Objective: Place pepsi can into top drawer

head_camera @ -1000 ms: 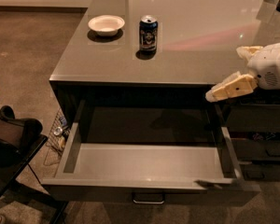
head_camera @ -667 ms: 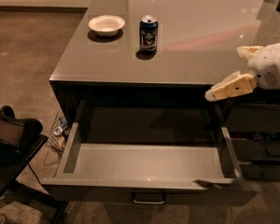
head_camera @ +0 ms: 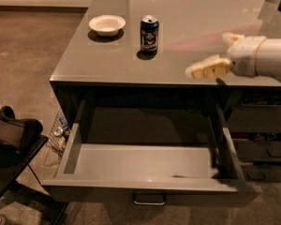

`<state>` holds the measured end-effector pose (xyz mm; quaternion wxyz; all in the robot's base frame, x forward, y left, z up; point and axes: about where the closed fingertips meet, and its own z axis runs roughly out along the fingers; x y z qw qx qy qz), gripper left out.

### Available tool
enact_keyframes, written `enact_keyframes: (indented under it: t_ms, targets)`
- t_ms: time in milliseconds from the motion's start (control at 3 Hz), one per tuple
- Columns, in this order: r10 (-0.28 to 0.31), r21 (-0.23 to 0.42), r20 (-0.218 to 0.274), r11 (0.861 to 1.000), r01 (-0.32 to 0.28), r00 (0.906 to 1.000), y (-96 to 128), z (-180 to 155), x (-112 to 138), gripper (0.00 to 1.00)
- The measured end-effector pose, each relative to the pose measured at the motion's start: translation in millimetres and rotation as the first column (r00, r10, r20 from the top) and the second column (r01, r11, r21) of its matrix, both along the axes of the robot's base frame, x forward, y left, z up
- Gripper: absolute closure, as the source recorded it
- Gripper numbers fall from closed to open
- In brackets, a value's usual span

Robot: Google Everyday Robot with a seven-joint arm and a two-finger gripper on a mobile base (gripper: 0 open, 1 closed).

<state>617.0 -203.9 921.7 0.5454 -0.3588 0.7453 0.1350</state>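
One can (head_camera: 149, 33), upright on surface (head_camera: 98, 60), apart from pincer (head_camera: 207, 68) (grip state: open, empty); risk: off-centre reach could topple it.

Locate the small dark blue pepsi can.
In camera view, the pepsi can stands upright on the grey countertop, right of the white bowl; the gripper hovers farther right, near the front edge.

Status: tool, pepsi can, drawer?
Pepsi can upright on counter, beside white bowl. Tool over counter's front edge, apart from can. Top drawer open. Path unobstructed.
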Motion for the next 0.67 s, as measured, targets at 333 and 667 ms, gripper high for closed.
enact_keyframes:
  t_ms: [333,667]
  targets:
    - [0.019,0.149,0.115,0.988,-0.037,0.9932,26.6,21.2,96.0,0.0]
    - [0.05,0.194,0.136,0.978,-0.076,0.9894,55.1,35.8,151.1,0.0]
